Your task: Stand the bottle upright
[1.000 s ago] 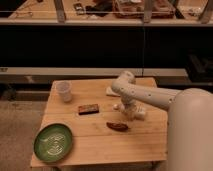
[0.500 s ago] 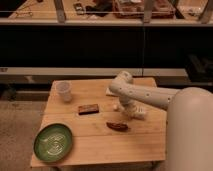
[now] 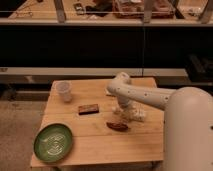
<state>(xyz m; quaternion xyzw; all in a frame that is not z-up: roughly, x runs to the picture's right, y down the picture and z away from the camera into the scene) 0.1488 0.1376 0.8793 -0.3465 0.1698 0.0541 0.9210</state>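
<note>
1. Nearest, the robot's broad white body (image 3: 192,132) fills the lower right and covers that corner of the wooden surface (image 3: 100,146).
2. A green plate (image 3: 53,142) lies on the front left corner of the surface, its rim close to the edge.
3. A small dark reddish object (image 3: 117,126) lies near the middle of the surface, just in front of the tool.
4. The bottle (image 3: 137,114) lies on its side on the surface, right of centre, just beside the tool. Its long axis runs roughly left to right across the view. Which end carries the cap cannot be made out.
5. The tool (image 3: 124,111) hangs down from the white arm (image 3: 145,95) and sits low over the surface at the bottle's left end. Whether it is spread, pressed together or pinching the bottle cannot be told.
6. A brown block (image 3: 88,108) lies flat to the left of the tool, apart from it.
7. A translucent cup (image 3: 64,91) stands upright near the back left corner.
8. Behind the surface runs a dark counter front (image 3: 75,47) with a pale ledge.
</note>
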